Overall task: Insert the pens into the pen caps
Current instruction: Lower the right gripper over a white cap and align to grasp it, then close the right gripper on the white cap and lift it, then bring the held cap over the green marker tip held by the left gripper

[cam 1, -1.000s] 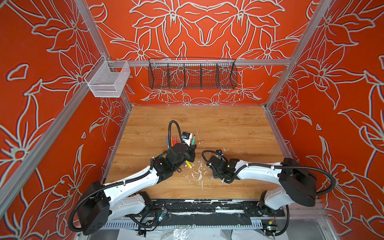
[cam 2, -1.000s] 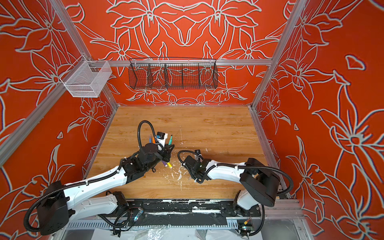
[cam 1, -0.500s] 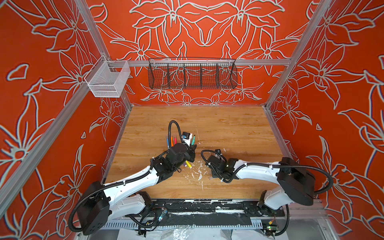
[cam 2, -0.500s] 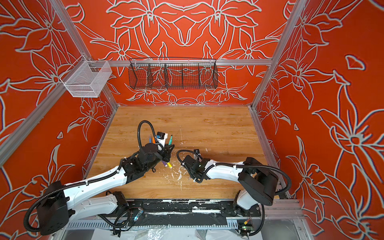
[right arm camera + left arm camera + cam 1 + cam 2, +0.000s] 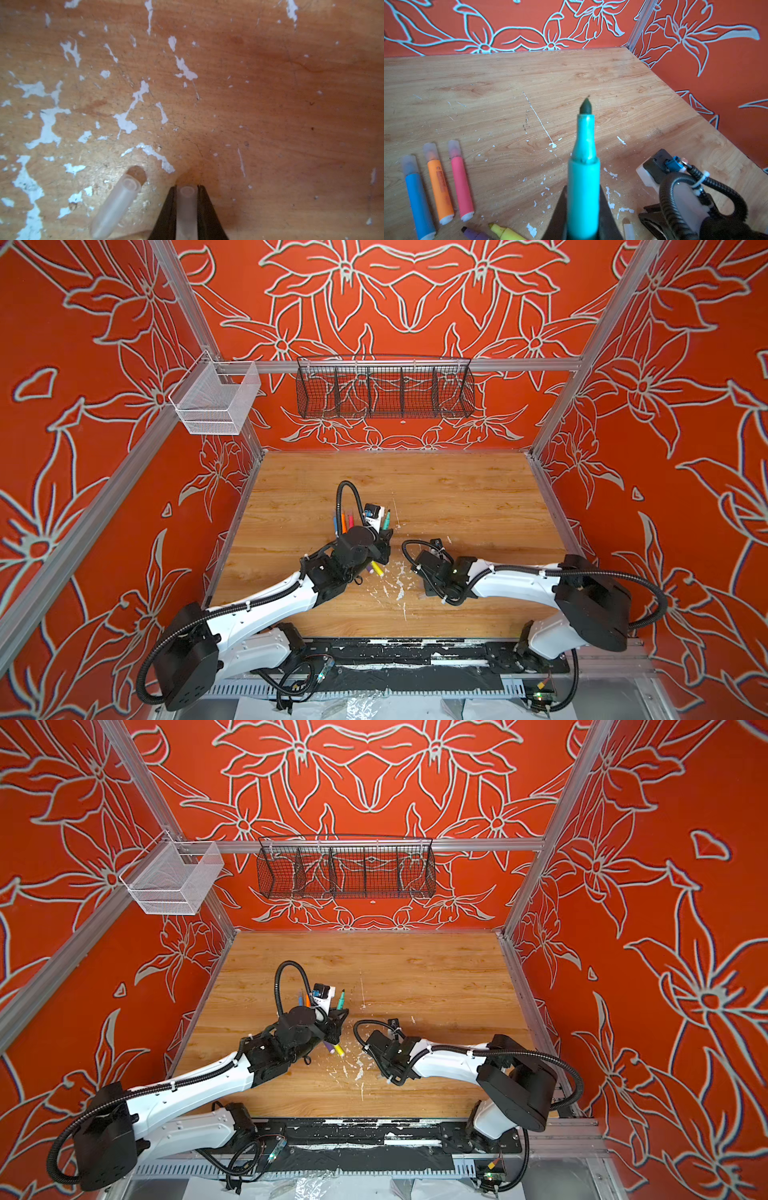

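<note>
The green pen [image 5: 584, 145] is pinched in the left claw [image 5: 582, 188], tip bared. A clear cap [image 5: 186, 207] is pinched in the right claw [image 5: 186, 186], at about 4 o'clock of the left in both top views. Cap mouth and tip should be aligned on one axis before being pressed together. The wooden desk [image 5: 571, 72] is flecked white and enclosed by orange floral walls [image 5: 508, 20].

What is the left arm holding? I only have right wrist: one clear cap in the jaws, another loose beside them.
Observer: The left gripper is shut on the green pen, tip bare.
Operator: Any pens capped already?
Observer: Three: the blue pen, orange pen and pink pen lie side by side, capped.
Operator: Uncapped ones left?
Observer: The yellow pen and purple pen lie on the table, tips bare.
</note>
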Robot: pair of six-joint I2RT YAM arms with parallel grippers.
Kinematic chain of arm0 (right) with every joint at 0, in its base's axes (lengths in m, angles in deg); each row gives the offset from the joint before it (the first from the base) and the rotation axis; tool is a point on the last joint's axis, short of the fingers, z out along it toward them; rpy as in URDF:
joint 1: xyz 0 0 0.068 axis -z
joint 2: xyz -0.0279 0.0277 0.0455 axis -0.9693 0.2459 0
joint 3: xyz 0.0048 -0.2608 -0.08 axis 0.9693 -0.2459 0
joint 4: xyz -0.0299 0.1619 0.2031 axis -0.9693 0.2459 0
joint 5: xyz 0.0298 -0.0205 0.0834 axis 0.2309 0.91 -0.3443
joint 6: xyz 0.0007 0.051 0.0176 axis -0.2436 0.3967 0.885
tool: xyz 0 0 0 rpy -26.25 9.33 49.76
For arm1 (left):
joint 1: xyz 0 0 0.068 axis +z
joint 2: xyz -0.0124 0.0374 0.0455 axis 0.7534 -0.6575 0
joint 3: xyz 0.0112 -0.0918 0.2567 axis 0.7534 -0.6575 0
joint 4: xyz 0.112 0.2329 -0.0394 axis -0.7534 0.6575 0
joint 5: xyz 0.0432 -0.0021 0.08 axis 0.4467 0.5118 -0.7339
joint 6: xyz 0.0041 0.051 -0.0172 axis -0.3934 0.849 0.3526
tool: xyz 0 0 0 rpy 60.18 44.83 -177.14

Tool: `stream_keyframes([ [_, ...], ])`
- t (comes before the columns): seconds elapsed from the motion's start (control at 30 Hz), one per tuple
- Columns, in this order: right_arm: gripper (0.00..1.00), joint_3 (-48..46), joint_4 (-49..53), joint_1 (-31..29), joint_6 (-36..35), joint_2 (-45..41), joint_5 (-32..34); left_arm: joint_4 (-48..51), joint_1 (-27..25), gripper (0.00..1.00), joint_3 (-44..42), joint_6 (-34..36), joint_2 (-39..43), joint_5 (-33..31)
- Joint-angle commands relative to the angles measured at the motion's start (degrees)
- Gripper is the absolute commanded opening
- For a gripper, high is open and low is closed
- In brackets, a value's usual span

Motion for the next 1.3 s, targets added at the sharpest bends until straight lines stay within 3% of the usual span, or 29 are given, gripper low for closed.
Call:
stream_keyframes([
  [0.0,0.14,-0.5,2.6,0.2,0.7,-0.9,-0.5,-0.1,0.2,0.0,-0.2,0.2,1.3,0.5],
  [0.47,0.03,2.5,3.8,0.8,-1.3,-19.4,5.6,-3.8,0.2,0.0,-1.7,-0.8,2.5,5.7],
  [0.7,0.0,11.2,-0.5,0.9,-9.2,-22.6,1.3,-4.1,0.2,0.0,-1.1,-1.3,1.8,11.8],
  [0.97,0.0,11.3,-18.6,0.8,-13.2,-26.9,-6.6,-3.9,0.2,0.0,-1.6,0.9,3.9,15.1],
  [1.27,0.0,4.8,-39.0,0.8,-10.0,-28.4,-10.2,-6.5,0.1,0.0,-2.4,2.2,4.6,22.4],
])
